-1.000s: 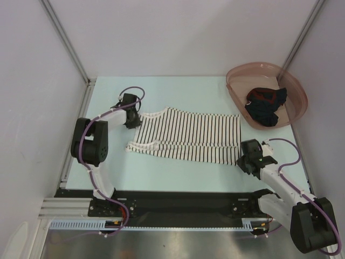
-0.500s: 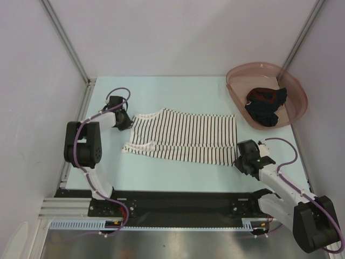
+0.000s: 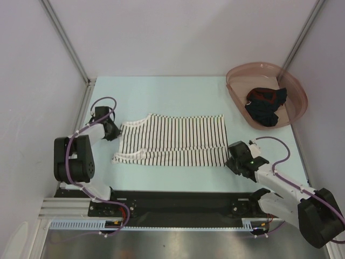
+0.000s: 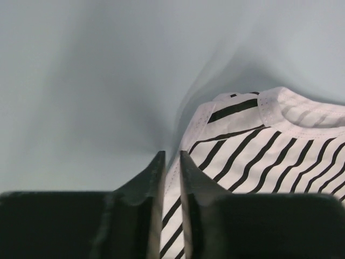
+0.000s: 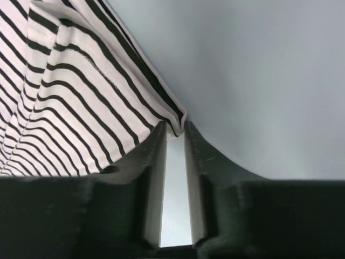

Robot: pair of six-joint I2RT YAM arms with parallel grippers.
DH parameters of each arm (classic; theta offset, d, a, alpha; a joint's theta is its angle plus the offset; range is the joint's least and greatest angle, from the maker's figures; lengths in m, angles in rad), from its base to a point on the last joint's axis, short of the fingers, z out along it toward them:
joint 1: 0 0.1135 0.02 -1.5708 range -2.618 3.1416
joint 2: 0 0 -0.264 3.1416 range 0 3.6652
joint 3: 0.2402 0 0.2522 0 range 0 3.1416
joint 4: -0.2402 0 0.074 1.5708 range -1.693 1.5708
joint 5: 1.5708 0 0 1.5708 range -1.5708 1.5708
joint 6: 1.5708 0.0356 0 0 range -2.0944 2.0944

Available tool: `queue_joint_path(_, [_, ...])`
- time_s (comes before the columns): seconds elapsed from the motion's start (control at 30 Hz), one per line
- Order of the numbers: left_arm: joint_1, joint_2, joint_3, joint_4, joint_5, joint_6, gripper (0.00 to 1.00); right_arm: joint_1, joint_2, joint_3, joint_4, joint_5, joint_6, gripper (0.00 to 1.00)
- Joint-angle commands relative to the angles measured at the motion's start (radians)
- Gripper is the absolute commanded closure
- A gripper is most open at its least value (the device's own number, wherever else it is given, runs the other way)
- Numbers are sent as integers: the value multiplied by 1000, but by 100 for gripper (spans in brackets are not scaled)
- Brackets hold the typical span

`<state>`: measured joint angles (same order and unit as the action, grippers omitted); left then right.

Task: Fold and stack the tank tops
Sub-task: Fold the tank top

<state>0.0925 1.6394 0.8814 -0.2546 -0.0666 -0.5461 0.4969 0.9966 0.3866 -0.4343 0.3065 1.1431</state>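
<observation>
Striped tank top lies flat mid-bench, stretched between both arms. Left end effector is letting go of the far strap corner at its left end, and right end effector is letting go of the near hem corner at its right end. Long axis runs left-right, straps pointing left, hem right. Dark tank top sits bunched in the pink basin, far right, well apart.
</observation>
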Motion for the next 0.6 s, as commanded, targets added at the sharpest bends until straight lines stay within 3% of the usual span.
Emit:
queue_joint_path(0.0, [9,-76,-19,40,-32,8,75,9,2,12,-98,32,1,66])
queue_joint_path(0.03, [9,-85,-24,40,-44,5,66,11,-7,20,-106,43,-9,63])
queue_joint_path(0.07, [9,-93,-28,41,-62,5,47,11,-13,31,-130,78,-25,61])
queue_joint_path(0.13, [9,-119,-32,40,-82,5,23,11,-30,67,-162,118,-39,57])
queue_joint_path(0.27, [9,-180,-32,20,-119,2,19,8,-49,138,-185,192,-130,49])
queue_joint_path(0.33, [7,-213,-42,28,-107,9,18,6,-56,169,-164,191,-256,46])
queue_joint_path(0.43, [-13,-276,-56,93,11,46,18,-11,-76,210,-11,108,-484,43])
queue_joint_path(0.57, [-102,-285,2,87,11,75,15,-98,-3,320,138,-64,-598,40])
